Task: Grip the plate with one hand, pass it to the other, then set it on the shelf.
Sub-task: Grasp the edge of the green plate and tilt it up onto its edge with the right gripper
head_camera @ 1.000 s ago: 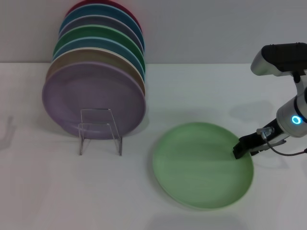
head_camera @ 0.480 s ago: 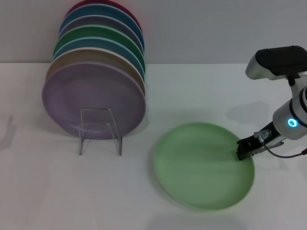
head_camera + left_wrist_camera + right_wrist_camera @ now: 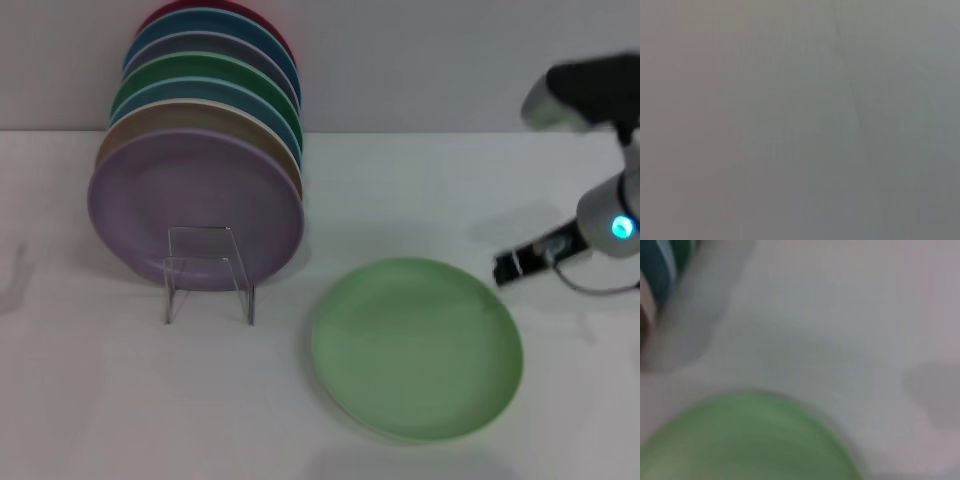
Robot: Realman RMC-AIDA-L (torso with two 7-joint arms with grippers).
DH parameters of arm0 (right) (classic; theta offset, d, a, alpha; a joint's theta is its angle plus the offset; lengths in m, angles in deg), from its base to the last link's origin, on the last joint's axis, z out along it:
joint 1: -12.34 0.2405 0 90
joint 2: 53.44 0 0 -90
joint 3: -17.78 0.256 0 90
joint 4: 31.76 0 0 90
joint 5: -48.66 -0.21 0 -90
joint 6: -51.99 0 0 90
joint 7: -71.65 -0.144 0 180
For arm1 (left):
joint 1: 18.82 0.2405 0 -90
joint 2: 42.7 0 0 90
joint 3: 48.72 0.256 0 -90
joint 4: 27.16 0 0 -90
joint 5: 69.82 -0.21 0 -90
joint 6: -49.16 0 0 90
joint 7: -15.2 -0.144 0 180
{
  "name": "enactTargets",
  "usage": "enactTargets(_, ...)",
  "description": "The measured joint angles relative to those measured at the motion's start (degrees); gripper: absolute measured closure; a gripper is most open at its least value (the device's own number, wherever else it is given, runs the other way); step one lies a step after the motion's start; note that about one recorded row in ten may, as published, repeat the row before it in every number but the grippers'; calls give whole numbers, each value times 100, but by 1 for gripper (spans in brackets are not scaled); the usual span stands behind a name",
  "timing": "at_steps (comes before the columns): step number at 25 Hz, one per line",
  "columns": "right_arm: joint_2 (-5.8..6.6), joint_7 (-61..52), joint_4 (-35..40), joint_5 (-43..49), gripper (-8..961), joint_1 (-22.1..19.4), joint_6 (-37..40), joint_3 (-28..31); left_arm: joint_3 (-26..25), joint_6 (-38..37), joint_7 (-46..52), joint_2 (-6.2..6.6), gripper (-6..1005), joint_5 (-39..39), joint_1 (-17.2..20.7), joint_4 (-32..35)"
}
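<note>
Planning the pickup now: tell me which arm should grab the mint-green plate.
Right. The right gripper hangs just beyond the plate's far right rim, apart from it, while the plate lies flat on the table. The left arm appears in no view.

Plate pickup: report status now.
Right gripper clear of the plate, just off its far right rim, holding nothing. Left gripper not in view. Plate flat on the table. Shelf fronts the stacked plates.

- Plain white table [image 3: 420,190].
- Round pale mint-green plastic plate [image 3: 416,347] lies flat on it.
- Small metal wire rack [image 3: 208,274] holds upright coloured plates [image 3: 195,205].
</note>
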Motion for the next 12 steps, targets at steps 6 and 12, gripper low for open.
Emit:
enactTargets(6, 10, 19, -1499, -404, 947, -618, -21, 68, 74, -243, 128, -10, 192, -20, 34, -185)
enactTargets(12, 14, 44, -1286, -738, 937, -805, 113, 268, 222, -275, 171, -7, 192, -25, 93, -413)
